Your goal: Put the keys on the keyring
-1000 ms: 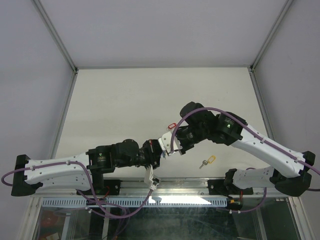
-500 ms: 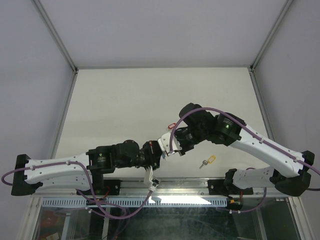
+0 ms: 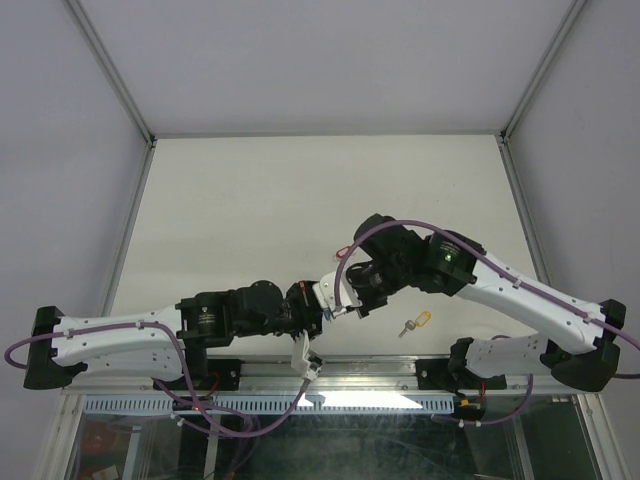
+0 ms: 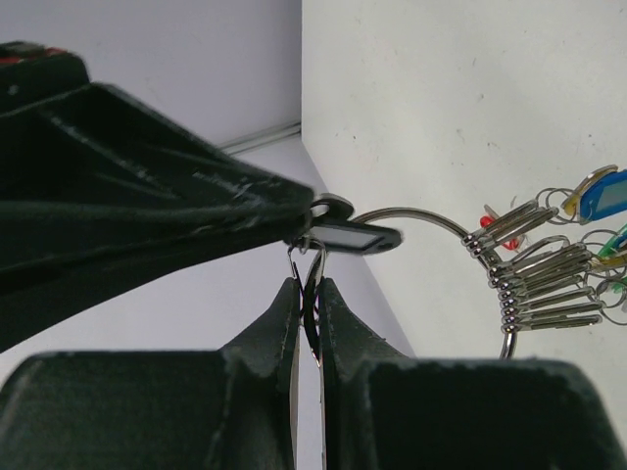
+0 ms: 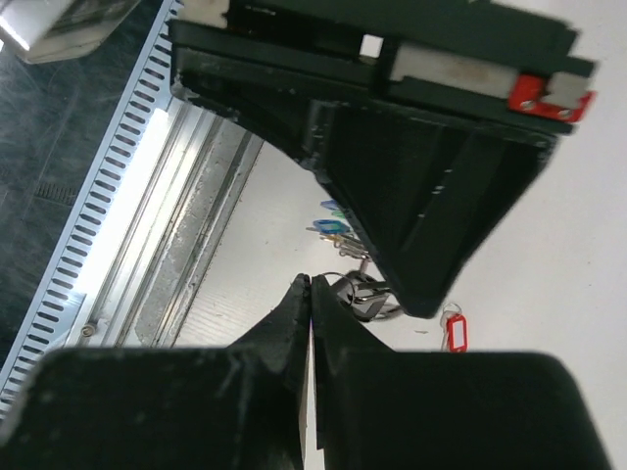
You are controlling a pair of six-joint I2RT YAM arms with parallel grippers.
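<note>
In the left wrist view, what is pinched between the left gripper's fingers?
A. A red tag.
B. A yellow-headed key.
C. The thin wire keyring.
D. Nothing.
C: the left gripper is shut on the keyring, whose wire runs down between its fingers, while the right gripper holds a black-headed key at the ring.

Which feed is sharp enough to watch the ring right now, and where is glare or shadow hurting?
Left wrist: sharpest; the keyring, its keys and the black key at the tip of the right gripper read crisply against the bright table, though the left gripper is near-black. Right wrist: both grippers silhouetted, keys small and dim, glare off the light strip. Top external: evenly lit, ring hidden.
</note>
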